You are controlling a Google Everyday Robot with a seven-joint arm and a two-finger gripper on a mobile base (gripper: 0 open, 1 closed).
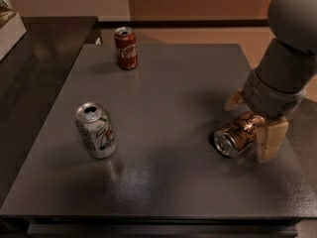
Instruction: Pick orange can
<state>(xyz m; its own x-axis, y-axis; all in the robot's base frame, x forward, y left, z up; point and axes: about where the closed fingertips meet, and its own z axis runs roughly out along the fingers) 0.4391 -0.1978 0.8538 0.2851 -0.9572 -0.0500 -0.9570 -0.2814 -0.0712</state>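
The orange can (236, 134) lies on its side at the right of the dark grey table (163, 98), its silver end facing the front left. My gripper (251, 124) hangs over the can's far end with the jaws open. One cream finger (270, 140) is down on the can's right side and the other finger (235, 101) is behind it on the left. The can lies between them, and I cannot see either finger pressing on it. The grey arm hides the can's back end.
A red Coca-Cola can (126, 48) stands upright at the table's back. A silver-white can with green and red print (96, 129) stands upright at the front left. A darker counter (34, 48) adjoins the table on the left. The table's right edge is close to the gripper.
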